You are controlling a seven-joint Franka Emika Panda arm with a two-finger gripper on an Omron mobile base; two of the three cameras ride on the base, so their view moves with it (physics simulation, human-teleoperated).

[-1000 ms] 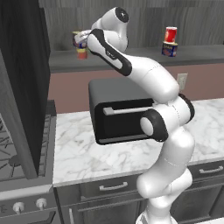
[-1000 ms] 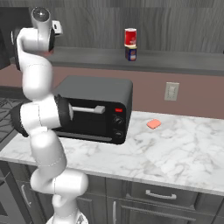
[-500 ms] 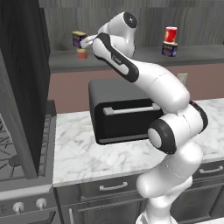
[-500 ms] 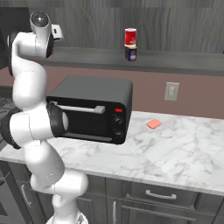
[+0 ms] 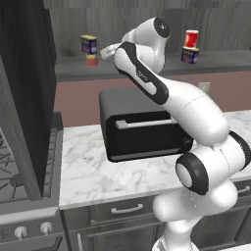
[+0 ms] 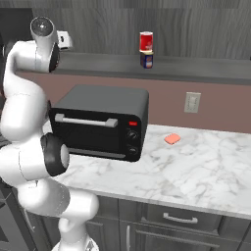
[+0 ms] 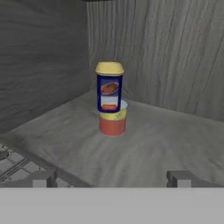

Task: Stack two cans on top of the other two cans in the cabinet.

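Note:
On the left of the cabinet shelf (image 5: 223, 61), a dark-blue can with a yellow top (image 5: 88, 44) stands upright on a short orange-red can (image 5: 91, 61). The hand view shows the same stack, the blue can (image 7: 109, 87) on the orange-red can (image 7: 113, 120), straight ahead and a short way off. My gripper (image 5: 104, 51) hangs just right of that stack, open and empty, its fingertips (image 7: 41, 178) wide apart. Farther right, a red can (image 5: 191, 38) sits on another dark-blue can (image 5: 189, 54); they show as red (image 6: 146, 40) over blue (image 6: 146, 59) from the other side.
A black oven box (image 5: 142, 130) with a silver handle stands on the marble counter (image 6: 196, 166) under the shelf. A tall black panel (image 5: 24, 88) and a stove (image 5: 24, 176) are at the left. A small pink sponge (image 6: 172, 138) lies on the counter.
My hand has drawn back to the right, away from the blue can on the orange-red can. The stack stays standing. The arm's elbow has swung forward and right.

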